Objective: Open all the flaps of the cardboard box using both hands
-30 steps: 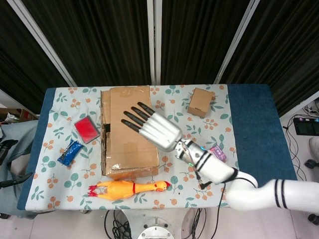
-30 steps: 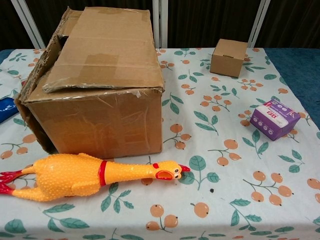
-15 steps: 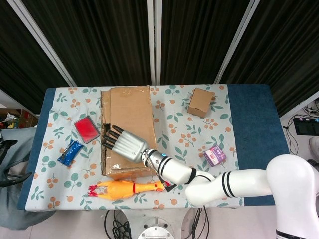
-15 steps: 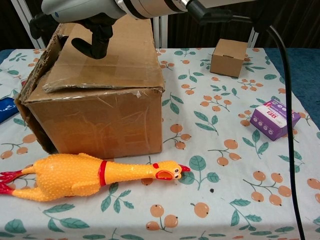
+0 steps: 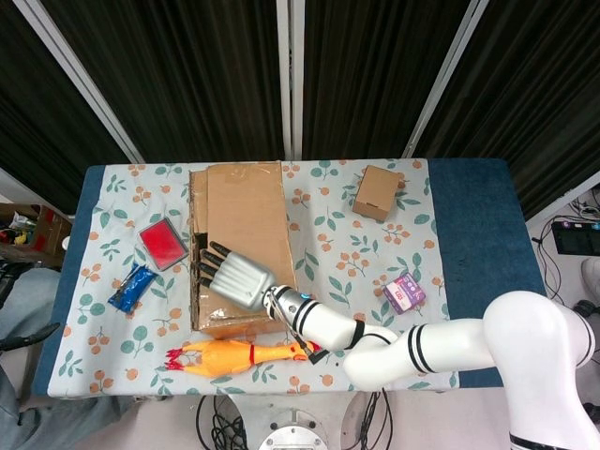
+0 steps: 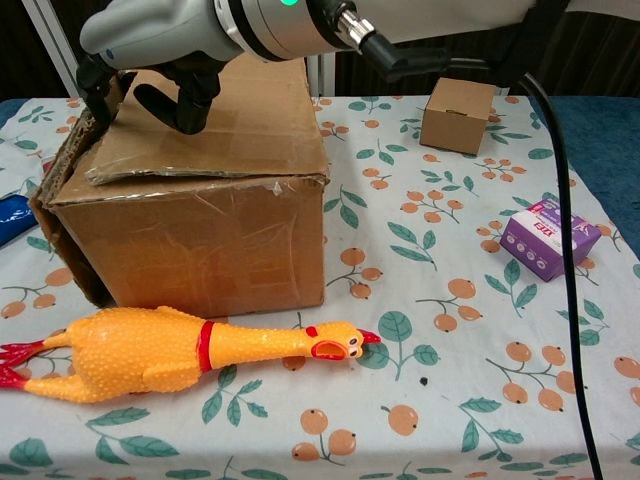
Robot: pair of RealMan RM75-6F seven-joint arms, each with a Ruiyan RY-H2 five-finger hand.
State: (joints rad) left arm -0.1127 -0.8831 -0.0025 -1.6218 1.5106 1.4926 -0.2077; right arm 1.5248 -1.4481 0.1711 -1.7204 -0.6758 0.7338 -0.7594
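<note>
the right hand point(image 5: 232, 277) has come further down and left over the last second, from hovering above the middle of the cardboard box point(image 5: 246, 225) to its left top edge. judgement: approach finished, it is now lining up to catch a flap, none visibly opened yet.

the box sits left of centre on the floral table point(image 5: 347, 244), long axis running away from the robot. the top flap point(image 6: 210, 120) lies flat and closed; the left flap point(image 6: 75, 140) stands slightly ajar with a dark gap beside it.

in the head view the hand's dark fingertips point(image 5: 208, 265) reach the gap along the left edge. in the chest view the fingers point(image 6: 180, 100) are curled downward, just above or touching the top flap near that edge; contact cannot be confirmed. nothing is held; whether it counts as open or closed, cannot tell.

left hand: only its dark fingers in view, at the left edge of the head view.

nearby: rubber chicken point(image 6: 170, 350) just in front of the box.
</note>
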